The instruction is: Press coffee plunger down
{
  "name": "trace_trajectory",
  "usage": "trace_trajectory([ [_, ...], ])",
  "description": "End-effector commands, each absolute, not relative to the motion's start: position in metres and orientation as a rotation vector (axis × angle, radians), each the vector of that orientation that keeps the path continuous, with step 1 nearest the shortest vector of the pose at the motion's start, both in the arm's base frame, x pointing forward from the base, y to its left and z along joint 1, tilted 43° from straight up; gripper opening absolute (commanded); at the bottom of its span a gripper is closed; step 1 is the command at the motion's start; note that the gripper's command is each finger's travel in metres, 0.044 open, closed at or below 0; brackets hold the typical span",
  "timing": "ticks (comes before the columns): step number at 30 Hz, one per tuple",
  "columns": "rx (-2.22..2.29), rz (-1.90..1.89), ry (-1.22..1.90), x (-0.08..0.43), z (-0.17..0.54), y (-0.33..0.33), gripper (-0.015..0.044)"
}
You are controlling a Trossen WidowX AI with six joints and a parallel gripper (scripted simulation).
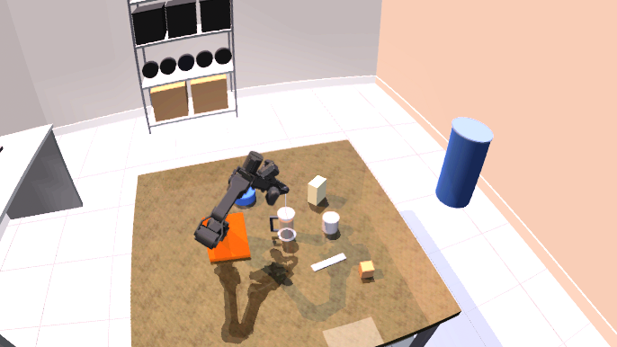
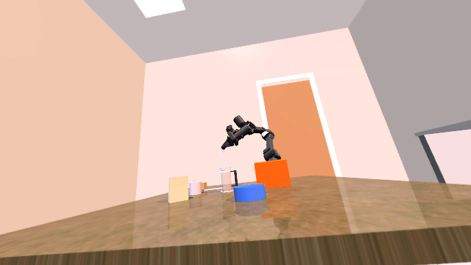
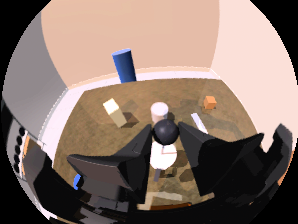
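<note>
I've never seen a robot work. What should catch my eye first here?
The black arm, mounted on an orange block, arches over a clear coffee press mid-table, its gripper shut on the plunger knob, rod raised. A tall blue cylinder stands on the floor by the peach wall.
</note>
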State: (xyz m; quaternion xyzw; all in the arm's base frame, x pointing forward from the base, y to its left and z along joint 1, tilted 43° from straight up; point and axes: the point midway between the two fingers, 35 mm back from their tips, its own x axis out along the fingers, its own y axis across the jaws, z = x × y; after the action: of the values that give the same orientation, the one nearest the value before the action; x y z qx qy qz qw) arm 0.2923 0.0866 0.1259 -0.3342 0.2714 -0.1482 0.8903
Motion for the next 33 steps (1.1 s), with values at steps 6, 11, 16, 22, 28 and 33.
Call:
trace_trajectory([
  [6,-0.694,-0.307,0.566,0.293,0.119,0.083,0.0119],
  [11,-0.693,-0.306,0.569,0.295,0.112,0.079,0.0119],
  [16,-0.691,-0.306,0.571,0.296,0.105,0.074,0.0119],
  [22,-0.69,-0.306,0.573,0.297,0.097,0.069,0.0119],
  [28,-0.689,-0.305,0.574,0.297,0.089,0.063,0.0119],
  [33,-0.689,-0.305,0.575,0.298,0.082,0.058,0.0119],
])
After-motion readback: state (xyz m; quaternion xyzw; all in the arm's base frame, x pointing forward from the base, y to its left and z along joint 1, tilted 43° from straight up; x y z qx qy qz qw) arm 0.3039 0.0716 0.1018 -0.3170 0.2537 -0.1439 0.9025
